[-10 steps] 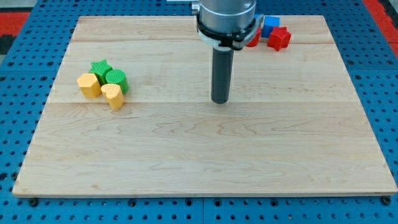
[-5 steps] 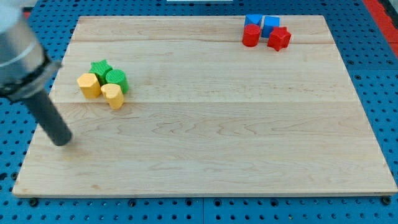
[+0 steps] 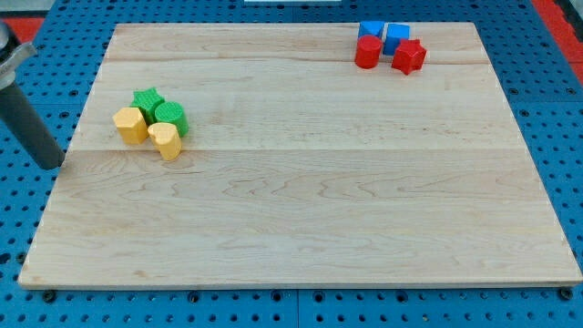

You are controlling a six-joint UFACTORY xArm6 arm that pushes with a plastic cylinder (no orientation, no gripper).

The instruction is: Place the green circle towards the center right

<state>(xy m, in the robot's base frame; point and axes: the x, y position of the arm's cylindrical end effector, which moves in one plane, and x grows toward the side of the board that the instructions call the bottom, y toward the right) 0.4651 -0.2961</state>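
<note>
Two clusters of blocks on the bench [image 3: 301, 228], with my tip [image 3: 52, 165] at the view's far left, at the bench's left edge. No hand on this rig, so nothing spread or pinching; just the bare rod. Right of the tip and a little toward the view's top sits the near cluster: yellow hexagon [image 3: 130, 125], green star [image 3: 146, 99], yellow heart [image 3: 165, 140], then the green circle [image 3: 170, 117], touching its neighbours. The circle lies up and right of the tip, with both yellow blocks partly between. Its goal, centre right, is well apart across open wood. Judgement: a rightward push suits, but the tip wants a line clear of the yellows. Far upper right: red cylinder [image 3: 367, 52], blue blocks [image 3: 384, 35], red star [image 3: 409, 56].
</note>
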